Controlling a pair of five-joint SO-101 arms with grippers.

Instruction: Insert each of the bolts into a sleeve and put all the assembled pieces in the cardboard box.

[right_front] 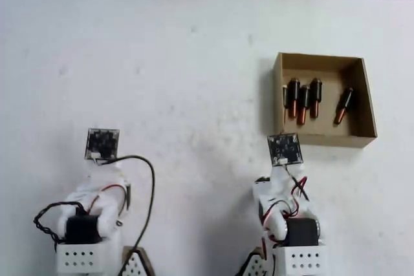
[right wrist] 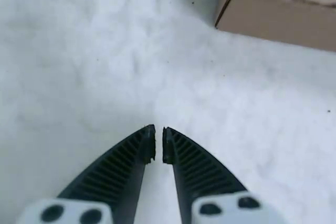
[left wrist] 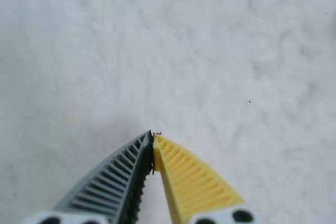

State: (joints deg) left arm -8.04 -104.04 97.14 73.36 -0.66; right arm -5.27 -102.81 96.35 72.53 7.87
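**A:** Start nearest the bases. How do the arms sit?

**B:** The left arm [right_front: 87, 214] and right arm [right_front: 288, 218] are both folded back at the near edge of the surface [right_front: 194, 63]. The left end effector [left wrist: 153, 139] has its grey and yellow jaws pressed tip to tip with nothing between them. The right end effector [right wrist: 158, 142] is closed down to a sliver of a gap and also grips nothing.

**A:** And the parts?

**B:** The cardboard box [right_front: 323, 139] stands just beyond the right arm. The assembled pieces [right_front: 303, 103] lie on its floor, a cluster side by side toward its left wall. A fifth piece [right_front: 344, 106] lies tilted, apart from them, near the right wall.

**A:** Which step is this, then?

**B:** I'd judge it the very end. Every bolt and sleeve I can find is in the box. The next move calls for little more than a check of the contents. A stray pair would need one end effector opened and brought down over it.

**A:** Anything doubtful?

**B:** From above, the wrist cameras [right_front: 102, 143] cover both end effectors, so I read the jaws from the wrist views. The thinnest item at the cluster's left is hard to make out, and I can't tell whether it wears a sleeve. The box's near wall hides a strip of its floor. In the right wrist view the box is cut off at the edge.
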